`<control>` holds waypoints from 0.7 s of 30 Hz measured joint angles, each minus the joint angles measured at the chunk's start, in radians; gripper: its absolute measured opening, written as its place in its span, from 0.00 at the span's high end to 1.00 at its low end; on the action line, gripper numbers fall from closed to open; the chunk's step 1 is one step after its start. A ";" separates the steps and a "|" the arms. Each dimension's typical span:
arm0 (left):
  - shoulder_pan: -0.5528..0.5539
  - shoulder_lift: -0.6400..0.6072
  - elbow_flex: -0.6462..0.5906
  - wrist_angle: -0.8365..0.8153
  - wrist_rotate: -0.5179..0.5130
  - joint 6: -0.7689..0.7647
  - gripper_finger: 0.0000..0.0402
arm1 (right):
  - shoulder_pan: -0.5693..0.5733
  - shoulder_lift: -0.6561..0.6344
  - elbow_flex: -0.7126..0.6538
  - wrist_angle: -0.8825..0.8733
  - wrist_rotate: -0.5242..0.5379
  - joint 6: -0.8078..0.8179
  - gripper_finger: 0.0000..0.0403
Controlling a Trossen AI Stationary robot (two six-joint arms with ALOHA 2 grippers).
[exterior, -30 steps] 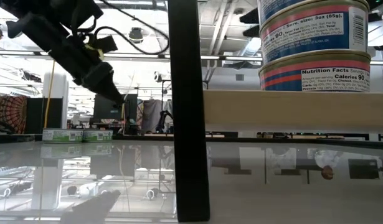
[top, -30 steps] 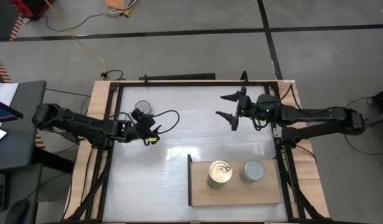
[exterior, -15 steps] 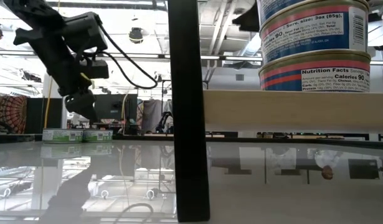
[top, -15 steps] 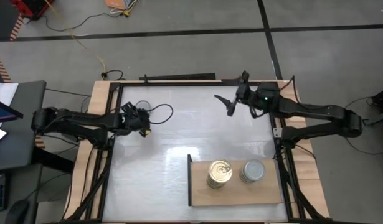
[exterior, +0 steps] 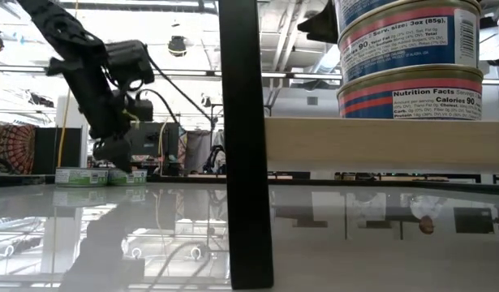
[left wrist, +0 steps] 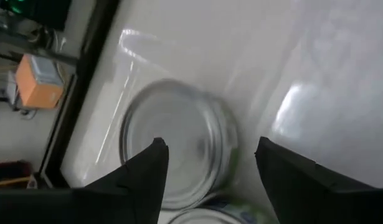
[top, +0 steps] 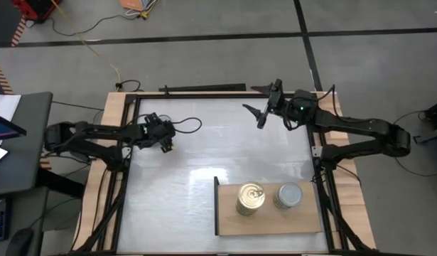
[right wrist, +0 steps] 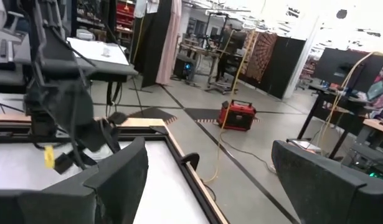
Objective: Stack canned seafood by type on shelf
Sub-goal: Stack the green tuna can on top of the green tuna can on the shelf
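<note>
Two green-labelled cans (exterior: 101, 175) sit side by side on the table at its far left. The left wrist view shows the silver lid of one (left wrist: 169, 149) and the rim of the other (left wrist: 210, 214). My left gripper (left wrist: 210, 163) hangs open, slanting down just above them (exterior: 111, 152), and in the high view it (top: 161, 135) covers them. The shelf (top: 268, 220) lies near the front right and carries a gold-lidded stack (top: 251, 197) and a silver-lidded stack (top: 289, 195). My right gripper (top: 263, 114) is open and raised at the far middle.
The shelf's dark upright end (exterior: 245, 146) stands in the middle of the low view, with the can stack (exterior: 411, 57) to its right. Wooden rails and a black frame (top: 126, 171) border the table. A cable (top: 186, 126) loops from the left wrist.
My left gripper has swung toward the table's far edge and sunk, turning until it points down over the two cans at the far left. My right gripper has drifted toward the far edge and risen a little, rolling slightly. The cans have stayed put.
</note>
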 joint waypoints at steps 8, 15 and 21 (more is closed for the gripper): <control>0.030 0.138 0.003 0.015 -0.015 0.026 0.56 | 0.000 0.000 0.000 -0.001 -0.004 0.008 0.10; -0.042 0.160 0.005 0.024 -0.032 -0.046 0.88 | 0.000 0.000 0.000 -0.001 -0.004 0.008 0.10; -0.081 0.153 0.003 0.019 0.078 -0.111 0.99 | -0.001 0.000 0.000 -0.001 -0.005 0.009 0.10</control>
